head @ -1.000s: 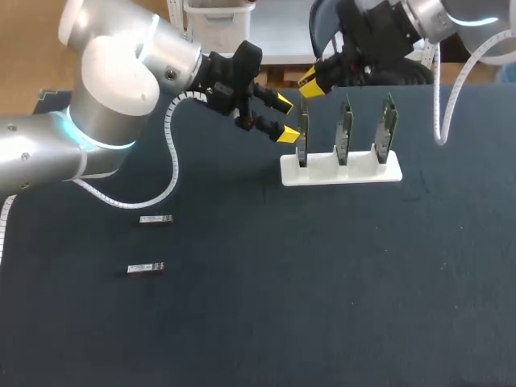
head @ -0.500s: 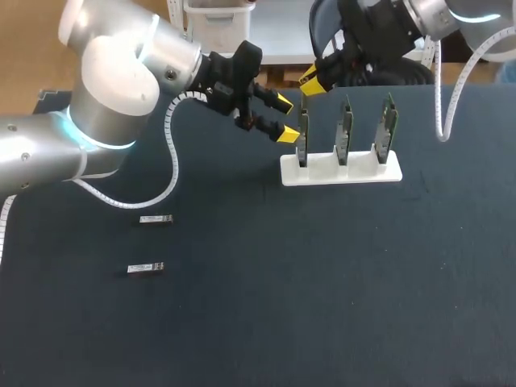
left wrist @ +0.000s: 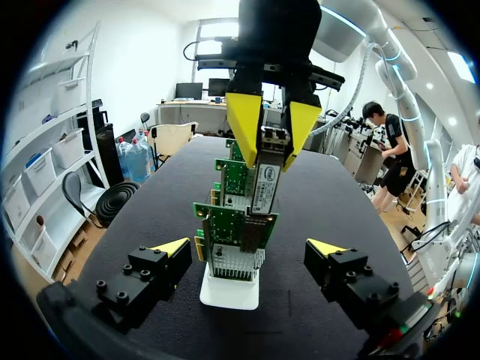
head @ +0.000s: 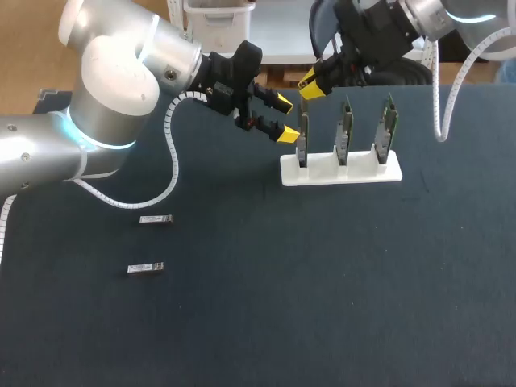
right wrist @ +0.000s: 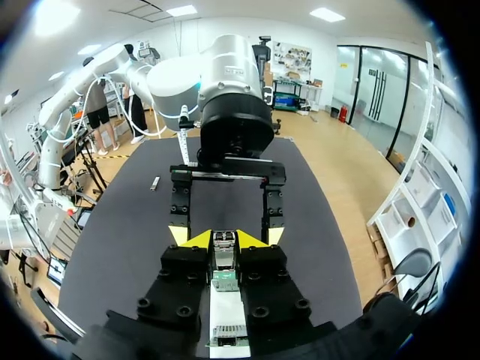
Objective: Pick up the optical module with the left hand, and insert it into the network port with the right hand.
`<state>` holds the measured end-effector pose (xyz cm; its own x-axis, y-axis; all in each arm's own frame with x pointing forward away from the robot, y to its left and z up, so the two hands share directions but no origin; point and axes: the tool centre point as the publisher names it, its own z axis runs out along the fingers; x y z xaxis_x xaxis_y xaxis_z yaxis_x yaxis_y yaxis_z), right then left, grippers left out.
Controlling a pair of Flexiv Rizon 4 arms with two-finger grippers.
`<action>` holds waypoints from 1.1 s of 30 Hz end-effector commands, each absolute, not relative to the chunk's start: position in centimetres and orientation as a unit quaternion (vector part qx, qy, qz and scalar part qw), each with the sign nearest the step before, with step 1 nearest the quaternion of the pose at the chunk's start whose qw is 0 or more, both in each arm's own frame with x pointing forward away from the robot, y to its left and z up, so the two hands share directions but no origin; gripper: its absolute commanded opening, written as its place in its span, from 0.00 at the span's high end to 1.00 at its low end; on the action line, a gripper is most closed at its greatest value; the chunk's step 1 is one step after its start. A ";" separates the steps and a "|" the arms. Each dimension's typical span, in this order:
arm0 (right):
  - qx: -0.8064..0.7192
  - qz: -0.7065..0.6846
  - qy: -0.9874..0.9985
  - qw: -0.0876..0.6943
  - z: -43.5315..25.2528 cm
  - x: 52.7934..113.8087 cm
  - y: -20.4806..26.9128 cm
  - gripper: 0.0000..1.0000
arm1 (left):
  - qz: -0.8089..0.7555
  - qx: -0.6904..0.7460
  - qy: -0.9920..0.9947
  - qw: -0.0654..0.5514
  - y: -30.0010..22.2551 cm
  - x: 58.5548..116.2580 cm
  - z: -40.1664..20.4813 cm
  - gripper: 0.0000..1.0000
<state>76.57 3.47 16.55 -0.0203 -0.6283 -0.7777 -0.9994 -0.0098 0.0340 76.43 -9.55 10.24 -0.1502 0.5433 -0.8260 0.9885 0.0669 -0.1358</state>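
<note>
- Since the optical module is already clamped from both sides between the right fingers, pickup and handover look done; pushing it home remains, I judge.
- It hangs over the leftmost card in the white rack, at 1 o'clock on the bench.
- Left fingers stand wide apart and empty, at 9 o'clock of that card.
- Two spare modules lie at 9 o'clock.
</note>
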 end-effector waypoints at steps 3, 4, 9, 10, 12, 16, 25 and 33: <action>-0.631 0.319 0.645 0.291 15.9 76.8 3.5 1.00 | -0.366 0.578 0.665 0.301 -9.7 76.7 10.3 0.00; -0.631 0.320 0.643 0.293 16.0 76.7 3.5 1.00 | -0.366 0.578 0.665 0.301 -9.7 76.7 10.3 0.00; -0.633 0.320 0.636 0.304 16.8 76.7 3.6 1.00 | -0.366 0.578 0.665 0.301 -9.7 76.7 10.3 0.00; -0.633 0.320 0.635 0.305 16.9 76.7 3.6 1.00 | -0.366 0.578 0.665 0.301 -9.7 76.7 10.3 0.00; -0.634 0.317 0.634 0.308 17.1 76.8 3.6 1.00 | -0.366 0.578 0.665 0.301 -9.7 76.7 10.3 0.00; -0.632 0.321 0.634 0.308 17.0 77.0 3.5 1.00 | -0.366 0.578 0.665 0.301 -9.7 76.7 10.3 0.00; -0.627 0.323 0.639 0.305 16.5 77.3 3.5 1.00 | -0.366 0.578 0.665 0.301 -9.7 76.7 10.3 0.00; -0.626 0.329 0.640 0.300 16.2 77.3 3.4 1.00 | -0.366 0.578 0.665 0.301 -9.7 76.7 10.3 0.00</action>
